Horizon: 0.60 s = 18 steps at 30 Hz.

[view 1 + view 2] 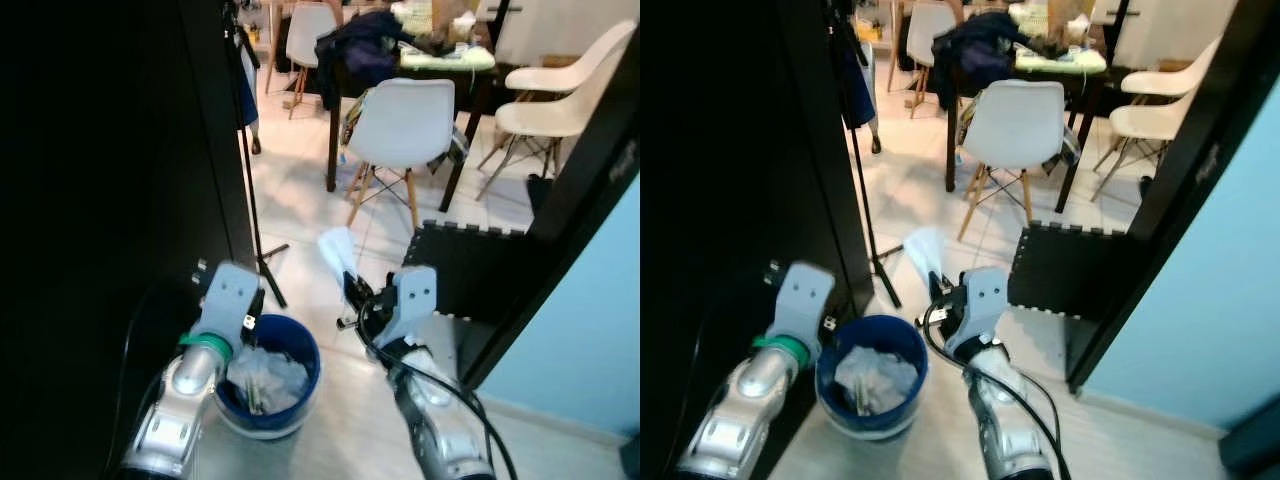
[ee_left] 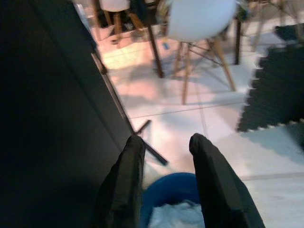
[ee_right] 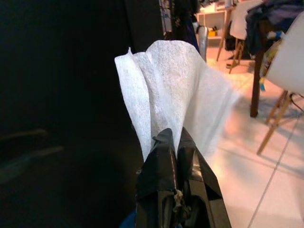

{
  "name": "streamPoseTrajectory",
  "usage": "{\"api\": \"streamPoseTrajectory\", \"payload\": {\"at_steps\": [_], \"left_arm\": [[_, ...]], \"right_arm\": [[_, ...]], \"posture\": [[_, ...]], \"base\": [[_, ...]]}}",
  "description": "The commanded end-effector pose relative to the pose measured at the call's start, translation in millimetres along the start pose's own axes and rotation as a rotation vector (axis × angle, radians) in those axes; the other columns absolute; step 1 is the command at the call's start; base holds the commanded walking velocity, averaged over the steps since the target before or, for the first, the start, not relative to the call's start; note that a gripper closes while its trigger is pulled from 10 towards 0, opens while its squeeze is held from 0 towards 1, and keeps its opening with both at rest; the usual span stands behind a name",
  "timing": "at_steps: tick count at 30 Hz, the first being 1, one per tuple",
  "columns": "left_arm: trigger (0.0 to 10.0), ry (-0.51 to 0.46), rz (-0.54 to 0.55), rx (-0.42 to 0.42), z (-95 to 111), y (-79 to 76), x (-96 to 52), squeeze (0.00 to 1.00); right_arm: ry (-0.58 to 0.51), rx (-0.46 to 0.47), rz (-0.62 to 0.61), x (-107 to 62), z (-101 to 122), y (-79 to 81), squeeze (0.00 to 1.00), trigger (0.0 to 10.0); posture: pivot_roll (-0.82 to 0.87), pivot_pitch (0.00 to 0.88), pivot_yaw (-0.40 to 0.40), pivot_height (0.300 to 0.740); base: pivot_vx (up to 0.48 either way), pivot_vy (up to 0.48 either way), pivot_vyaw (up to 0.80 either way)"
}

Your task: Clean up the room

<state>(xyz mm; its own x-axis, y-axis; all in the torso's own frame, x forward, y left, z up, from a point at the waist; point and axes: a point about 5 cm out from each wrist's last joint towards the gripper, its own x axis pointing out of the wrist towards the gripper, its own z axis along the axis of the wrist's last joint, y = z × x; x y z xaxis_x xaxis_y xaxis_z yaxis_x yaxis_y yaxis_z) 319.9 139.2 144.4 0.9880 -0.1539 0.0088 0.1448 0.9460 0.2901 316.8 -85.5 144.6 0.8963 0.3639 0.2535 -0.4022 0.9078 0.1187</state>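
Right wrist view: my right gripper (image 3: 176, 142) is clamped shut on a white tissue (image 3: 166, 95), pinching only its lower edge, so the sheet fans upward. From the head, the tissue (image 1: 338, 250) hangs just right of the blue bin (image 1: 268, 378), not over it. My left gripper (image 2: 166, 147) hovers above the bin's far rim, fingers (image 2: 124, 175) parted and empty. Risk, as I judge it: released here, the light sheet drifts to the floor (image 1: 300, 190), or clings to a finger.
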Motion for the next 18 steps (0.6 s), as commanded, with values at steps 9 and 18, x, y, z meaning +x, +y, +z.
{"api": "streamPoseTrajectory", "payload": {"at_steps": [9, 18], "left_arm": [[10.0, 0.035, -0.023, 0.013, -10, 0.9, -2.8, 0.00], [10.0, 0.041, -0.047, 0.024, -11, -0.7, -3.2, 0.00]], "right_arm": [[0.034, -0.058, -0.132, -1.5, -7, -17.1, 0.00, 10.0], [0.046, -0.075, -0.151, -2.7, -8, -22.2, 0.00, 10.0]], "posture": [[-0.07, 0.029, 0.067, 0.715], [-0.07, 0.033, 0.069, 0.715]], "base": [[0.415, 0.107, 0.00], [0.388, 0.187, 0.00]]}}
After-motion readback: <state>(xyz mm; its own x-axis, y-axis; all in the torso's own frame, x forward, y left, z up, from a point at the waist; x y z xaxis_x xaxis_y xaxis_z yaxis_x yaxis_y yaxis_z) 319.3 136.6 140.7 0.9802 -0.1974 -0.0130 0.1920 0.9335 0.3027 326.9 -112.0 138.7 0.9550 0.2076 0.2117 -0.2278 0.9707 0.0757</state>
